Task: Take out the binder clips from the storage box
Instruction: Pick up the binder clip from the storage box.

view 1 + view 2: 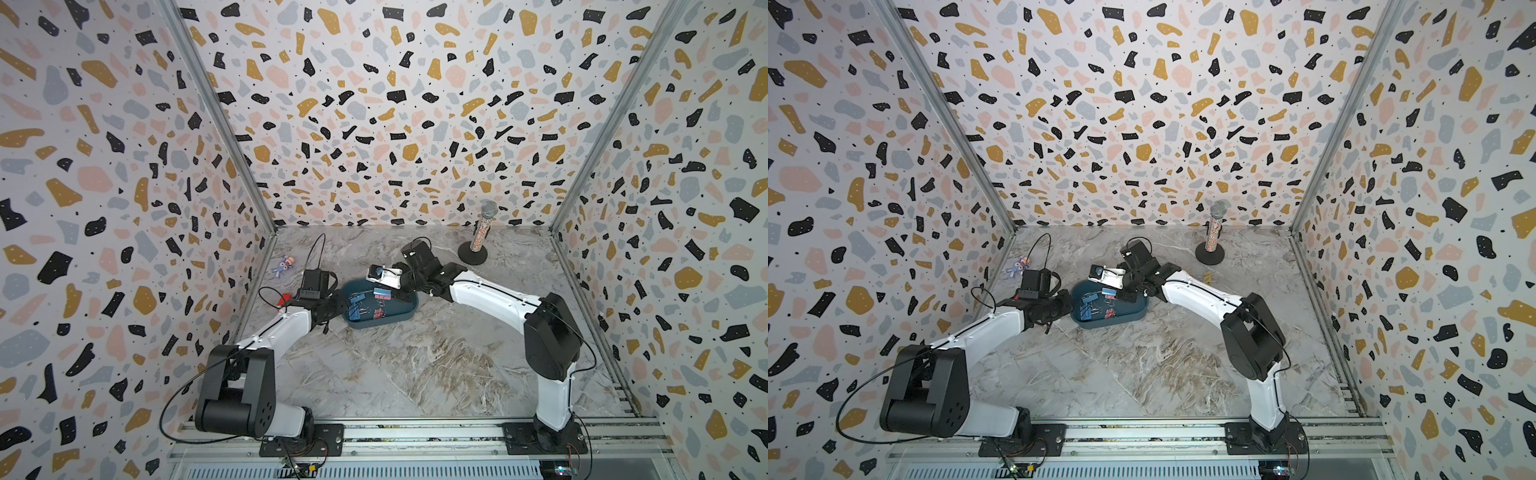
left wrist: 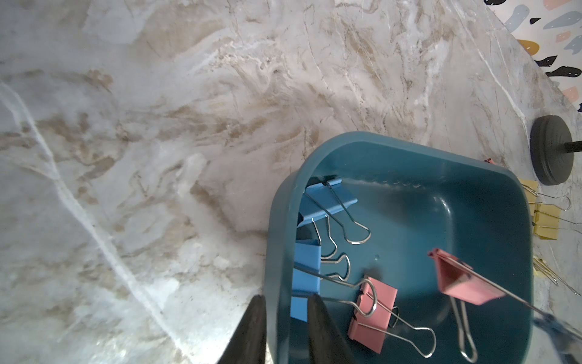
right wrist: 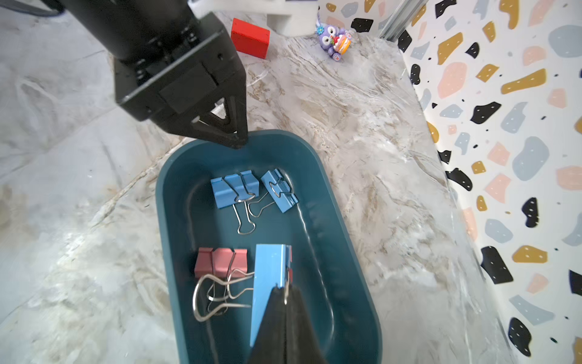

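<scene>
The dark teal storage box point(image 1: 401, 318) point(image 1: 1136, 316) lies mid-table. Inside it lie blue binder clips point(image 3: 234, 189) point(image 2: 330, 198) and a pink one point(image 3: 220, 261) point(image 2: 374, 312). My left gripper point(image 2: 286, 297) point(image 3: 239, 141) point(image 1: 340, 303) is at the box's left end. Its jaws straddle the box wall point(image 2: 280, 283) and are partly open. My right gripper point(image 3: 285, 288) point(image 1: 400, 295) is over the box, shut on the wire handle of one clip point(image 3: 271, 277). That clip point(image 2: 463, 283) hangs above the box floor. It looks blue in the right wrist view and pink in the left wrist view.
Yellow clips point(image 2: 544, 220) lie on the marble just outside the box. A red block point(image 3: 250, 37) and a purple toy point(image 3: 333, 39) sit near the left wall. A microphone on a black round base point(image 1: 473, 253) stands at the back right.
</scene>
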`<action>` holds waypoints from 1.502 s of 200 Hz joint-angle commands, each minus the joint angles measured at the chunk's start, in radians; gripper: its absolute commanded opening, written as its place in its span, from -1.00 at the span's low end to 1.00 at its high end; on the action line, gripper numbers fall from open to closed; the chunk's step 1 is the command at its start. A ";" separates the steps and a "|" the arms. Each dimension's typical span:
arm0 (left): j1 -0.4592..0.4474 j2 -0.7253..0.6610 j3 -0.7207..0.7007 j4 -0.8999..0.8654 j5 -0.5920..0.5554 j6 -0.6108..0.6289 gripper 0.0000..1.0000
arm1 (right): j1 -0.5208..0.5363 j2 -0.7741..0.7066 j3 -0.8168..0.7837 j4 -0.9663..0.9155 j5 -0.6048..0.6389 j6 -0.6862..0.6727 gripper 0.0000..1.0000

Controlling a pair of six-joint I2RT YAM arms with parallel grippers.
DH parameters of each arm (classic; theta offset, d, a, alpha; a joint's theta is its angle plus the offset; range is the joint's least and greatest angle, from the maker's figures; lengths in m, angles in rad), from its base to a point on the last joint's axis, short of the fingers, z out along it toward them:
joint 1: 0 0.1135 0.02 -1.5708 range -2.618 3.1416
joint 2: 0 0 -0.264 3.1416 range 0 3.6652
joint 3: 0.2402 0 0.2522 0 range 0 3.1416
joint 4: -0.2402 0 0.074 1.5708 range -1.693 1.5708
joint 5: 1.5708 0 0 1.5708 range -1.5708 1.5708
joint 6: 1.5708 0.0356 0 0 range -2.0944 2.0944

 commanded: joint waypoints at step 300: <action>0.007 -0.002 -0.016 0.023 0.009 -0.003 -0.47 | -0.051 0.150 0.077 -0.162 -0.210 0.012 -1.00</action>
